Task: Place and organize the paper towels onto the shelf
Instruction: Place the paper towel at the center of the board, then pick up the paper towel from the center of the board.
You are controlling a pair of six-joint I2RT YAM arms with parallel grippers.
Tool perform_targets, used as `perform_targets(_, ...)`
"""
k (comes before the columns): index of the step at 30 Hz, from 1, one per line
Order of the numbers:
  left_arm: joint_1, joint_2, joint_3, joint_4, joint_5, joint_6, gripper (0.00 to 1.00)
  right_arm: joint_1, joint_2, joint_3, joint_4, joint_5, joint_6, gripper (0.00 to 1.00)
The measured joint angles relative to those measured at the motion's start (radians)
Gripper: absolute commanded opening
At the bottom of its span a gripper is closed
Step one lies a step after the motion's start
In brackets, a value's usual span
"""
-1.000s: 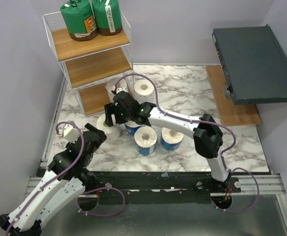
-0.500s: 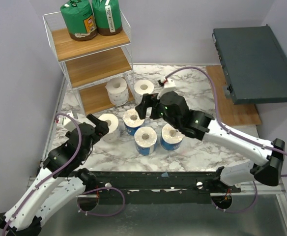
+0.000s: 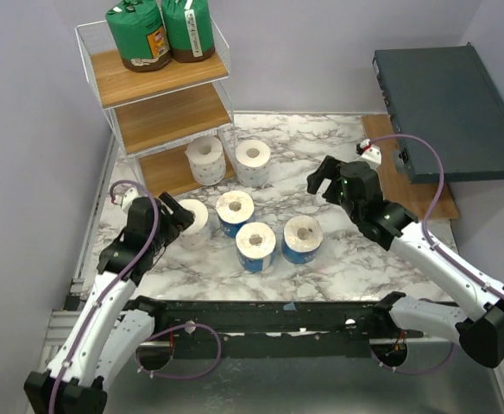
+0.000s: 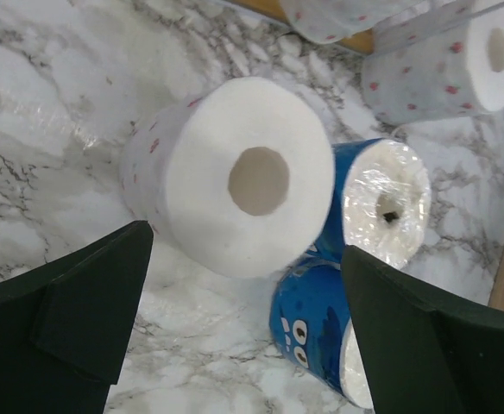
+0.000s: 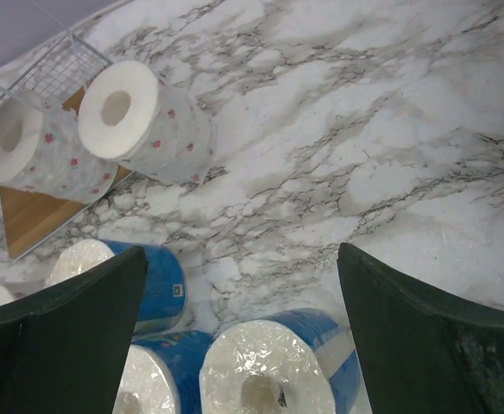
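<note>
Paper towels (image 3: 253, 162) stand scattered on the marble counter (image 3: 364, 259), right of the wire shelf (image 3: 170, 116), whose top board carries two green packs (image 3: 161, 30). From above, one white roll (image 3: 192, 222) stands upright, core to the ceiling, just right of the left gripper (image 3: 173, 217). Three blue rolls (image 3: 256, 246) cluster on its right. The right gripper (image 3: 321, 177) hangs well apart, further right, over bare marble, so the left arm is judged the nearer by far.

From the left wrist, the white roll (image 4: 235, 177) lies dead ahead of the left gripper (image 4: 243, 246), which is spread wide and empty. The core hole faces the lens, and the fingers (image 4: 71, 319) stand to either side without touching the roll. Two blue rolls (image 4: 377, 207) crowd its right flank, so the right finger looks to have little room there.

From the right wrist, the right gripper (image 5: 241, 252) is spread wide with nothing between the jaws. Blue rolls (image 5: 278, 366) sit near and below it. Two dotted white rolls (image 5: 140, 121) rest far left, one over the shelf's bottom board (image 5: 28, 224).
</note>
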Motion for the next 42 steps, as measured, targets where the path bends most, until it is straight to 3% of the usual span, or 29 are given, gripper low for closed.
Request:
perform_targets(4,0.121,0.14,0.0,-0.002,0.14,-0.003,0.98,-0.026,-0.003,-0.002,-0.01,-0.035,0.004,0.95)
perform_targets(10,0.168,0.011,0.01,-0.028,0.17,-0.025,0.98,-0.026,-0.065,-0.067,-0.012,-0.055,0.01,0.94)
perform_targets(16,0.252,0.083,0.05,-0.054,0.187,-0.035,0.91,-0.026,-0.124,-0.137,-0.013,-0.068,0.018,0.94)
perform_targets(29,0.27,0.186,0.046,-0.074,0.235,-0.1,0.74,-0.026,-0.157,-0.161,-0.017,-0.082,0.025,0.93)
perform_targets(42,0.27,0.274,0.018,-0.044,0.255,-0.105,0.7,-0.026,-0.157,-0.17,-0.018,-0.084,0.031,0.93)
